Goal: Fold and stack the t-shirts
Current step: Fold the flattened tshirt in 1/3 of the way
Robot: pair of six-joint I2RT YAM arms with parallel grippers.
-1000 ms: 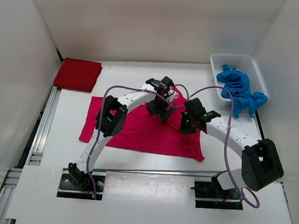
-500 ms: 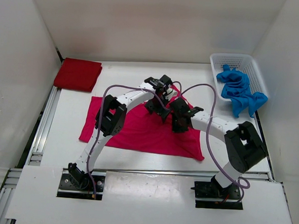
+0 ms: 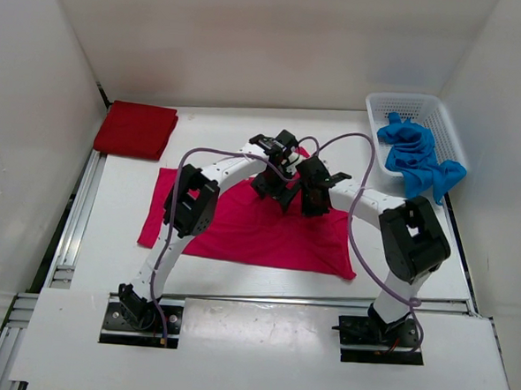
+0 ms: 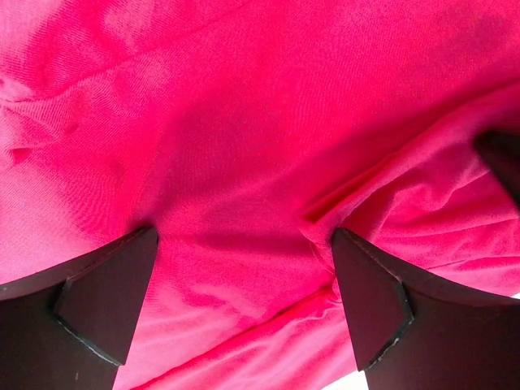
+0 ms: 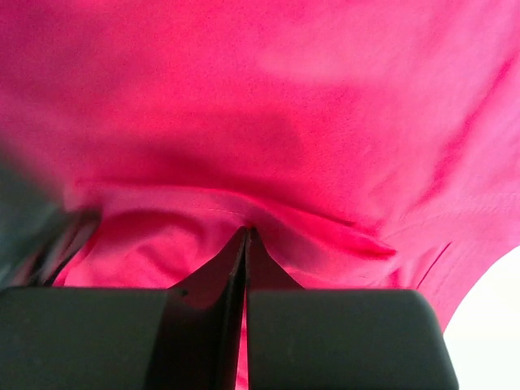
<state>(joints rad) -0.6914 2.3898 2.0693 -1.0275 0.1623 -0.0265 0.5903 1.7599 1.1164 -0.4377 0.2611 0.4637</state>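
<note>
The right gripper [image 5: 246,234] is empty, jaws pressed together, just over a raised fold of the magenta-pink t-shirt [image 3: 249,230]. Just beside it, the left gripper [image 4: 242,237] is hovering with jaws spread wide over the same cloth. That shirt is lying spread across the middle of the table [image 3: 247,123]. The dark red t-shirt [image 3: 135,129] is sitting folded at the far left corner, and the bright blue t-shirt [image 3: 417,160] is spilling out of the white basket [image 3: 443,104] at far right.
</note>
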